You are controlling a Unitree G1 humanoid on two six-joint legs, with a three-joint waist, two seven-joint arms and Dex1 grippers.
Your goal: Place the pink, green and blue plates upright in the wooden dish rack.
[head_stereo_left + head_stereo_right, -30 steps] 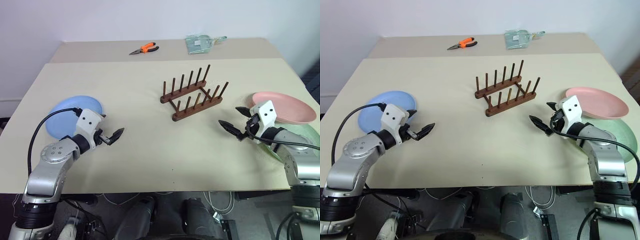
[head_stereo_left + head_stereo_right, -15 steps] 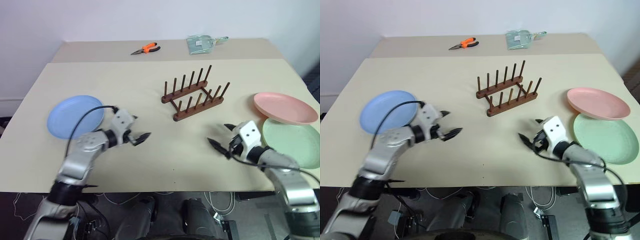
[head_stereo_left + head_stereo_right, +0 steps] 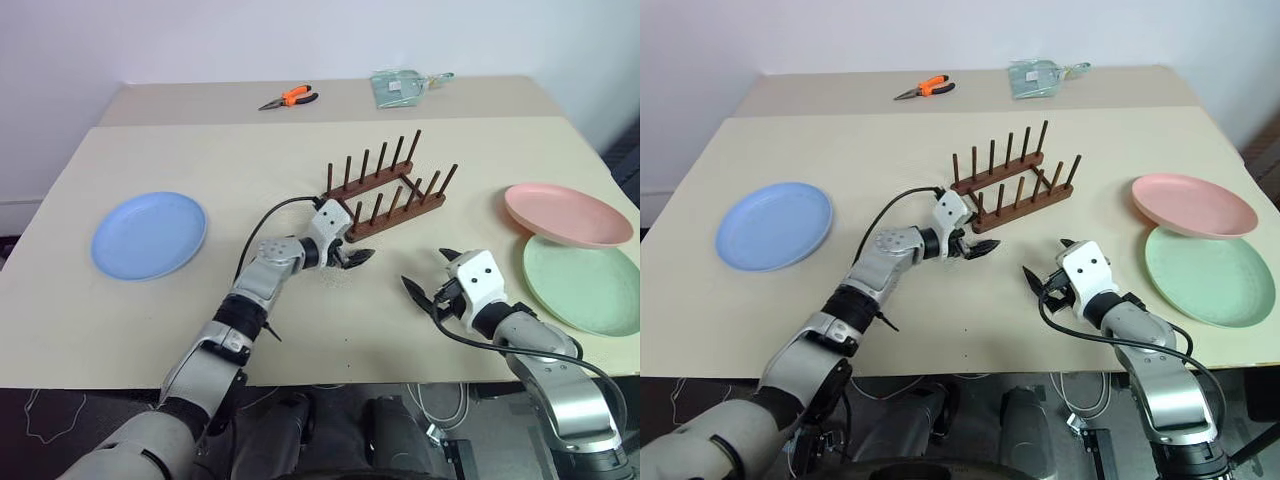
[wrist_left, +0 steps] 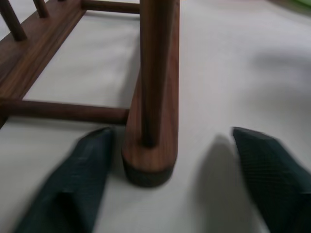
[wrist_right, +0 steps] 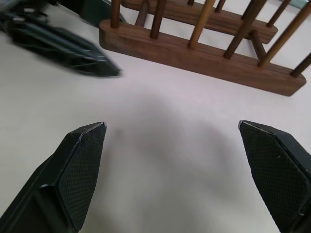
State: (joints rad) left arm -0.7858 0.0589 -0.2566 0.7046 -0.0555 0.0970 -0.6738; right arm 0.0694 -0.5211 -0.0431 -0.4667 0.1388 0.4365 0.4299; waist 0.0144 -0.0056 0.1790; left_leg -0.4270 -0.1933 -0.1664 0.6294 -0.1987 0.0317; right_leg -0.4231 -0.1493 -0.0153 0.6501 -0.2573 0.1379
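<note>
The wooden dish rack [image 3: 385, 190] stands bare at the table's middle. My left gripper [image 3: 350, 250] is at its near-left end, open, and its fingers [image 4: 80, 179] straddle the end of the front rail [image 4: 148, 160]; one finger sits close against it, the other stands apart. My right gripper [image 3: 428, 272] hovers open and holds nothing, low over the table in front of the rack. The blue plate [image 3: 148, 234] lies flat at the left. At the right, the pink plate [image 3: 568, 213] lies flat, with the green plate [image 3: 585, 283] just in front of it.
Orange-handled pliers [image 3: 290, 97] and a clear plastic packet [image 3: 400, 87] lie on the far table section. The table's front edge [image 3: 330, 383] runs beneath both arms. A black cable loops off the left wrist.
My left arm swept right, from beside the blue plate to the rack's near end, and its fingers have narrowed. My right gripper drew left and back from the pink plate.
</note>
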